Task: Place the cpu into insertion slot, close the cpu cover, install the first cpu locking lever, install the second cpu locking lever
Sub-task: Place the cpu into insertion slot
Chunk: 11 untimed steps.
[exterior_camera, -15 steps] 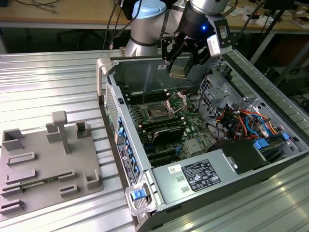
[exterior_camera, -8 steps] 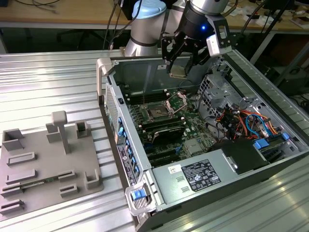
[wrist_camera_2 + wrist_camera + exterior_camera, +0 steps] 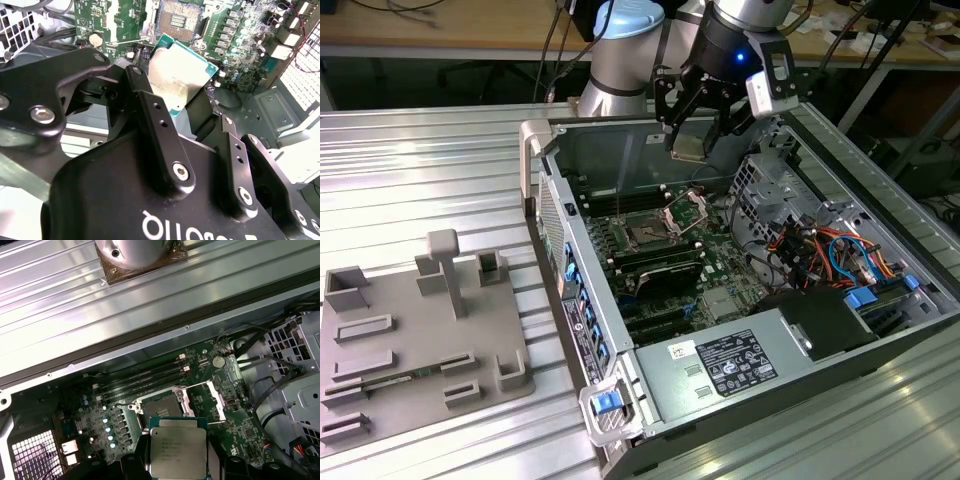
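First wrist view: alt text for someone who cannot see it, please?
The gripper holds the cpu, metal top towards the camera, above a green motherboard. On the board sits the empty insertion slot, with the cpu cover swung open beside it.

cpu (image 3: 178, 447) silver-grey top, green edge; insertion slot (image 3: 164, 405) dark pin field, black rim; cpu cover (image 3: 216, 401) shiny silver; circuit board (image 3: 240, 427) green; gripper (image 3: 170, 97) matte black; arm cap (image 3: 630, 20) light blue; table (image 3: 420, 170) ribbed pale silver; fixture plate (image 3: 410, 340) flat grey; case latch (image 3: 607, 402) blue; cables (image 3: 825, 245) orange, blue, red.
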Each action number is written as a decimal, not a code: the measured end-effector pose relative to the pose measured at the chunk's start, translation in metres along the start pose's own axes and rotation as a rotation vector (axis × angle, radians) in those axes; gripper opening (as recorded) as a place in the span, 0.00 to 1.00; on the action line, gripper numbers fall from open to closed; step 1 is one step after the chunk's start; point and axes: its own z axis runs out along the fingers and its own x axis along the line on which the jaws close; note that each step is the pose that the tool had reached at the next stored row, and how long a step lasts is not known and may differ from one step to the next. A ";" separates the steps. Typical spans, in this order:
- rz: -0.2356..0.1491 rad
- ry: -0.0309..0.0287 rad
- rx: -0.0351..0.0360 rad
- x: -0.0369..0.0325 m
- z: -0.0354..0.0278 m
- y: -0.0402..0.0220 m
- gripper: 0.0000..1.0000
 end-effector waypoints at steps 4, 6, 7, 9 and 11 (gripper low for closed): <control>0.014 -0.0012 -0.0003 0.0000 0.0000 0.0000 0.55; 0.021 -0.0019 -0.0004 0.0000 0.0000 0.0000 0.55; 0.023 -0.0021 -0.0004 0.0000 0.0000 0.0000 0.55; 0.028 -0.0026 -0.0005 0.0000 0.0000 0.0000 0.55; 0.033 -0.0030 -0.0006 0.0000 0.0000 0.0000 0.55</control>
